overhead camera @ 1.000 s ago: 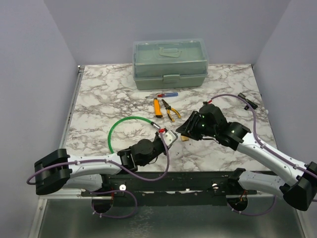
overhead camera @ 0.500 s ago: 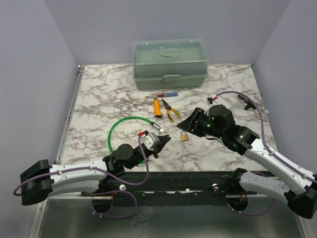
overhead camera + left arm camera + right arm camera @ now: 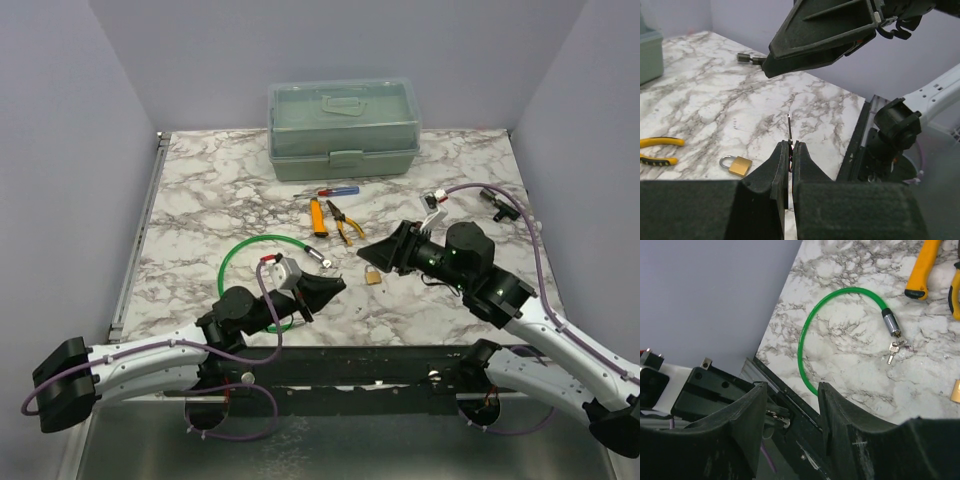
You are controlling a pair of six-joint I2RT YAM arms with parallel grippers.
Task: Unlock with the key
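My left claw (image 3: 790, 148) pinched shut on small silver key (image 3: 789, 127), blade pointing straight out past tips. Small brass padlock (image 3: 736, 165) flat on marble tabletop (image 3: 200, 200), just ahead of tips, slightly aside. My right claw (image 3: 375, 255) spread, empty, hovering high over padlock.

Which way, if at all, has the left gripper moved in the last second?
Yes. The left gripper has drawn back leftward and toward the near edge, away from the small brass padlock, which has stayed put.
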